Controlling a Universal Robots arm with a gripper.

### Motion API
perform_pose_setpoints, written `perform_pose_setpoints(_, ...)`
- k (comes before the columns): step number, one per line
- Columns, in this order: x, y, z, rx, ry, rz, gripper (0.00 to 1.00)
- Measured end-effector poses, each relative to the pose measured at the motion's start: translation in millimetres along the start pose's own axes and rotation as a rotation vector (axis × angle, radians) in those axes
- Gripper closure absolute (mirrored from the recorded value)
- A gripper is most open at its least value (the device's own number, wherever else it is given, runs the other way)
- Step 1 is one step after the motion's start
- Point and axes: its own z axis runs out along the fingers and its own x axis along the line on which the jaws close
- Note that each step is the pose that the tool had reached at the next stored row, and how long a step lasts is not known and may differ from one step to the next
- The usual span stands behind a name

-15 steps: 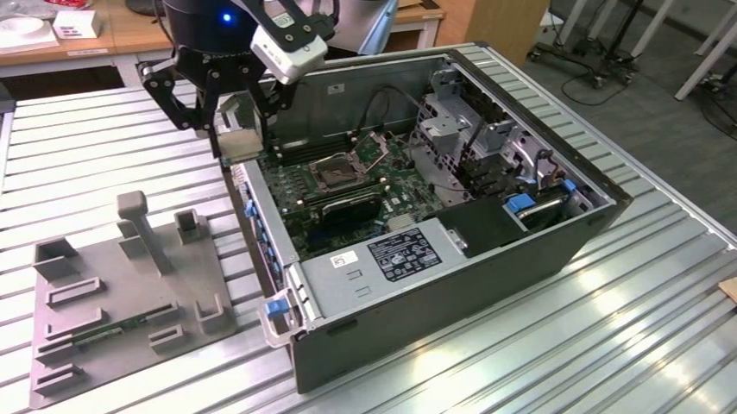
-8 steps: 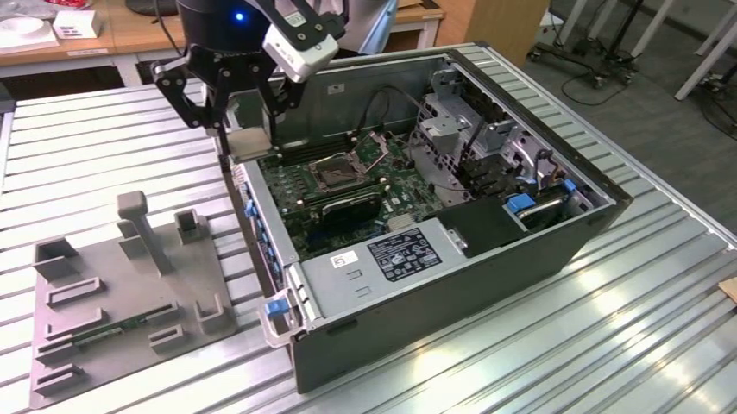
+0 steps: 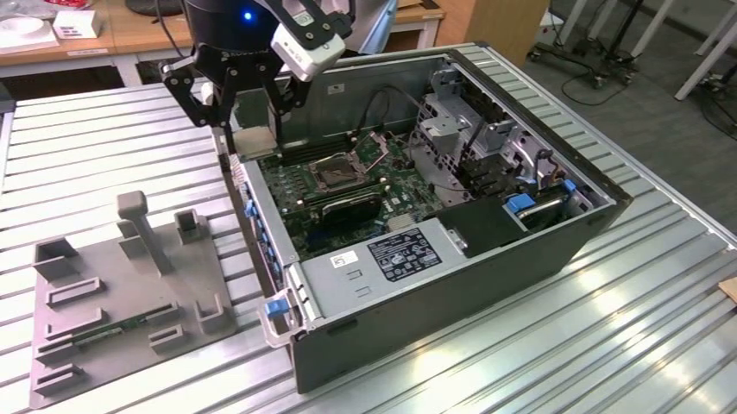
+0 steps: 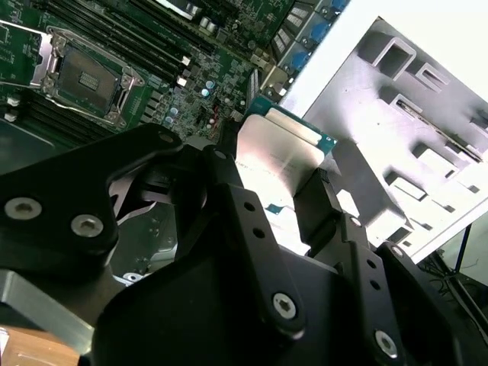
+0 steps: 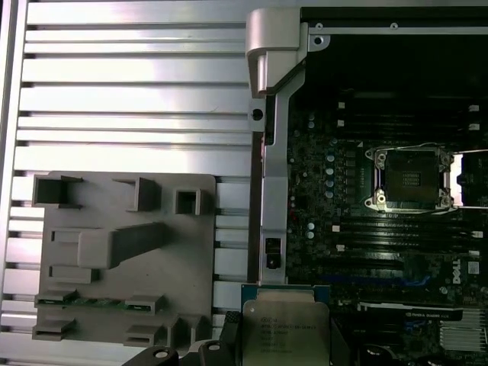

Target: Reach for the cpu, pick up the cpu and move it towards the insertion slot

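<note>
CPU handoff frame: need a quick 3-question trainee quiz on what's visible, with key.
1. True or false: the gripper is shut on the cpu.
2. In the first wrist view, where does the insertion slot sit?
A. on the grey tray
B. on the green board inside the computer case
C. on the slatted table
3. Fill in: in the exterior view, the cpu hangs above the case's ____ edge, not yet over the slot.

Key:
1. True; fingers clamp its sides.
2. B
3. Left (the exterior view's left), with the slot to its right.
</note>
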Motion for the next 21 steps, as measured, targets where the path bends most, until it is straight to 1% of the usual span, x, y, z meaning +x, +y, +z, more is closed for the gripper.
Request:
perform_pose_setpoints(6,-0.2,0.0,0.0,0.0,0.0,0.0,0.46)
perform_pose_setpoints(10,-2.4,0.0,0.0,0.0,0.0,0.0,0.46)
perform_pose_setpoints(21,-16.1,-0.4,0.2,0.0,0.0,0.0,0.46)
